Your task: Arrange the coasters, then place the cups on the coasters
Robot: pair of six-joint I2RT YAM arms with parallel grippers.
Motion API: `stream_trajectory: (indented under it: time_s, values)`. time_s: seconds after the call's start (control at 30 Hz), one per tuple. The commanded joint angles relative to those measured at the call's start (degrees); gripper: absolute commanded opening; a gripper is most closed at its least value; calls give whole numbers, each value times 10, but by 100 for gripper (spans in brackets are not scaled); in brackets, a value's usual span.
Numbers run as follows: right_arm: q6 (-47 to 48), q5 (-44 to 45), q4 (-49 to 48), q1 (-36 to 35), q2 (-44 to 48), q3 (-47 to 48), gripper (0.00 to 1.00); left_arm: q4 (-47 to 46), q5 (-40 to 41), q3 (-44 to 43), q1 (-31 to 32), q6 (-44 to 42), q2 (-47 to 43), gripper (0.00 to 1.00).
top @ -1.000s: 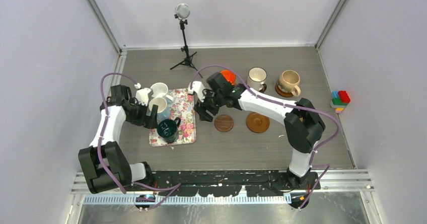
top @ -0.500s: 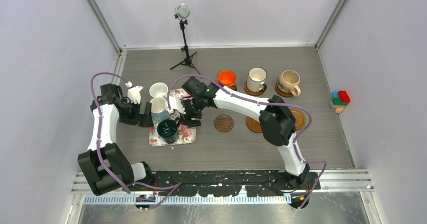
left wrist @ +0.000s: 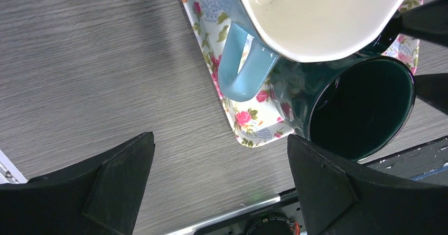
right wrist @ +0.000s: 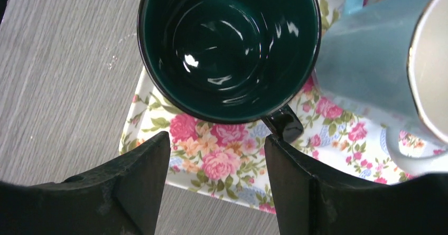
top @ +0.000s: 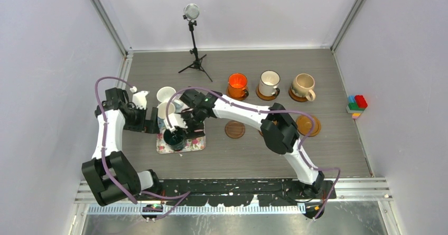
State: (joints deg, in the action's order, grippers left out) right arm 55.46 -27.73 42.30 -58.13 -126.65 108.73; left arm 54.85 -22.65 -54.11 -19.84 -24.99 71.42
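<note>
Green cup (right wrist: 230, 45) stands upright at the near end of the flowered tray (right wrist: 211, 163), on the left part of the table. Its handle (right wrist: 285, 125) points toward the right gripper (right wrist: 215, 145). That gripper hangs just above and beside it with jaws apart and nothing between them but tray. The handle lies close to the inner edge of one finger.

The blue cup (right wrist: 364, 60) crowds the green one on the handle side. Whether the two touch is hard to tell from these views, so it is safer to treat them as touching.

The step in hand looks like the pickup of the green cup. It should go best if the jaws come down over the wall of the cup next to the handle, one finger inside and one outside. They should close firmly, then lift straight up before any sideways travel, so the blue cup is not dragged along.

The left gripper (left wrist: 221, 140) waits wide open and empty beside the blue cup, clear of the lift. A bare coaster (top: 235, 129) lies to the right of the tray, the likely spot to set the cup down.
</note>
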Motion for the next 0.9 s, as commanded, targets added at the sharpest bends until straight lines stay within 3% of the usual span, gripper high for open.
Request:
stream_trajectory:
  time_s: [0.0,0.5,0.87]
  values:
    - [12,4,-10,-8,-13,40,71,-18,10,-12,0,17,2,99]
    - [-17,58,-41,-15,-57,91,75,-29,17,-18,-1,35,19,99]
    - [24,42,-40,-20,-43,73,75,-25,16,-23,-1,33,40,97]
